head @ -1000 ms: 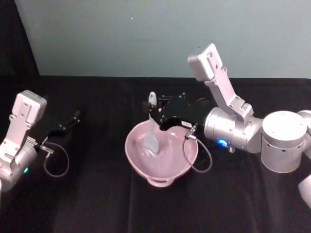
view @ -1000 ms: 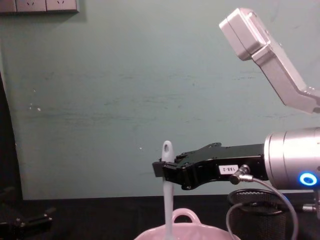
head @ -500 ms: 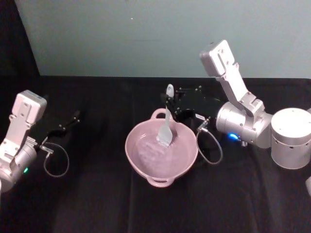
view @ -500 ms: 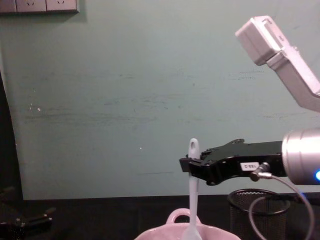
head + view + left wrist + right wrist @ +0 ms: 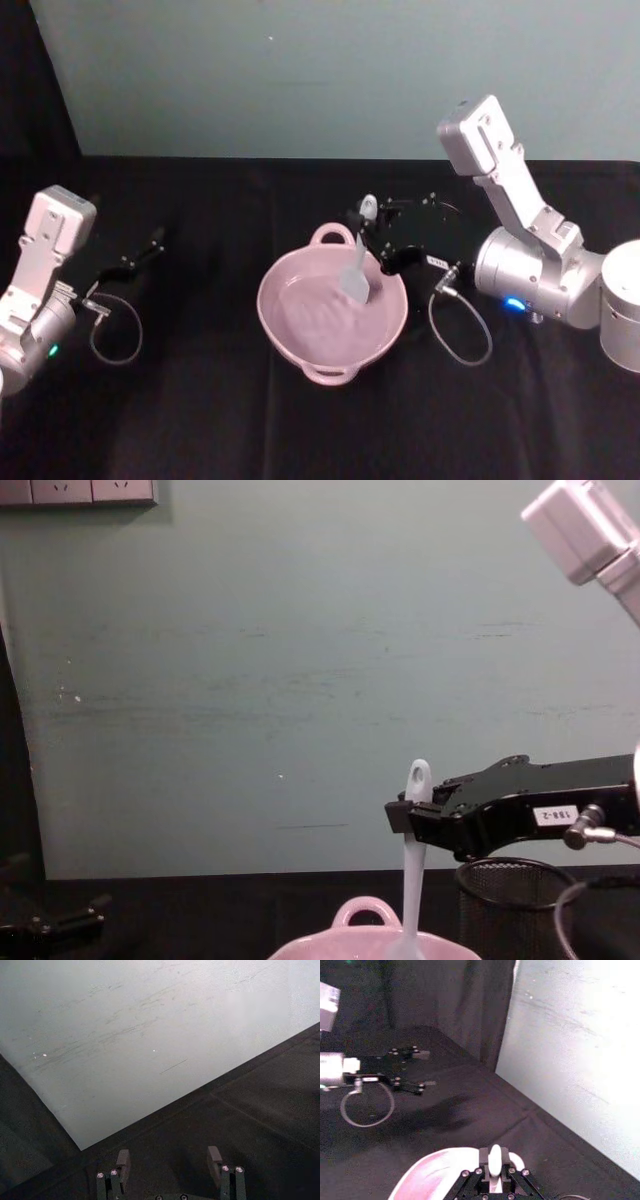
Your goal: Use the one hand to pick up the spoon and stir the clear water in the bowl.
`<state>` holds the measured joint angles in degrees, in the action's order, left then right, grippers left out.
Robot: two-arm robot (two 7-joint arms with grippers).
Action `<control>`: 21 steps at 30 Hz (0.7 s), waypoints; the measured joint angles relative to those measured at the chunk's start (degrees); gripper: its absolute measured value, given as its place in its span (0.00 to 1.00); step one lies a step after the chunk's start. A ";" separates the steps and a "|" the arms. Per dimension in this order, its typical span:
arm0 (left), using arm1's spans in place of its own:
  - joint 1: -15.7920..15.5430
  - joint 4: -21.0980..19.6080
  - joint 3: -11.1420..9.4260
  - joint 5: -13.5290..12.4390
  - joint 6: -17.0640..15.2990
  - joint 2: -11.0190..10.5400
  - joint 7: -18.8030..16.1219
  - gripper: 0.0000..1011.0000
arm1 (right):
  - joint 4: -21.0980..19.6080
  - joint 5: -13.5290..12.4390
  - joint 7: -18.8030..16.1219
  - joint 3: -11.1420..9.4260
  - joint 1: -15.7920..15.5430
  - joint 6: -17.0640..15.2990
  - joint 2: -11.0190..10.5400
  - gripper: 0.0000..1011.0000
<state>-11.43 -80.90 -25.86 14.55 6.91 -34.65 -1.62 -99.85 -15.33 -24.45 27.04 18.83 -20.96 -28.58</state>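
The pale pink bowl stands mid-table with rippled clear water in it. The white spoon stands nearly upright, its flat head dipped in the water at the bowl's far right side. My right gripper reaches in from the right and is shut on the spoon's handle just below its holed end. From the chest, the spoon hangs from the right gripper down into the bowl. The right wrist view looks down the spoon onto the bowl. My left gripper rests open at the table's left.
A black wire-mesh cup stands behind and to the right of the bowl, under the right gripper's body. Grey cables loop off both wrists. Black cloth covers the table, and a pale green wall backs it.
The right gripper has swept the spoon through the water from the bowl's left side to its far right side. The left arm has stayed still.
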 joint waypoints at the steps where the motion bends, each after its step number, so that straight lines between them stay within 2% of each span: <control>1: 0.00 0.00 0.00 0.00 0.00 0.00 0.00 1.00 | -0.45 -0.23 -0.17 -0.09 -0.26 -0.29 -0.15 0.12; 11: 0.00 0.00 0.00 0.00 0.00 0.00 0.00 1.00 | -4.76 -4.54 -2.10 -0.22 -2.53 -3.04 -1.05 0.12; 15: 0.00 0.00 0.00 0.00 0.00 0.00 0.00 1.00 | -5.10 -6.54 -2.61 0.53 -2.45 -3.81 -0.66 0.12; 21: 0.00 0.00 0.00 0.00 0.00 0.00 0.00 1.00 | -3.92 -7.54 -2.64 1.92 -1.50 -3.75 0.26 0.12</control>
<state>-11.43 -80.90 -25.86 14.55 6.91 -34.64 -1.62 -103.77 -22.86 -27.10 28.97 17.33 -24.71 -28.32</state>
